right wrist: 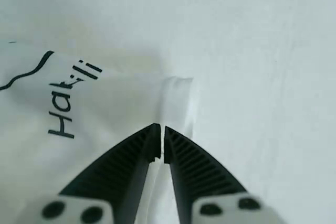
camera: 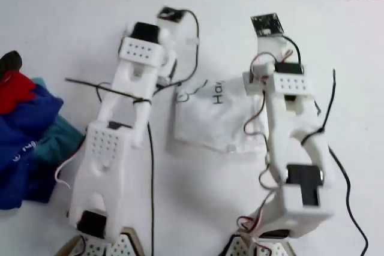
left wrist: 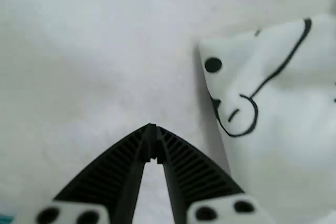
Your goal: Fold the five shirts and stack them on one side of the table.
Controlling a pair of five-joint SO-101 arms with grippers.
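Shut tip to tip, both: left gripper (left wrist: 152, 141) over bare table (camera: 72, 22) just left of the shirt (camera: 207, 121), right gripper (right wrist: 160, 141) above its right fold, nothing clearly pinched. Lies mid-table, part folded, with the pile (camera: 24, 139) at the left edge. Probably soft, light and limp; best pinched at a corner or folded edge.
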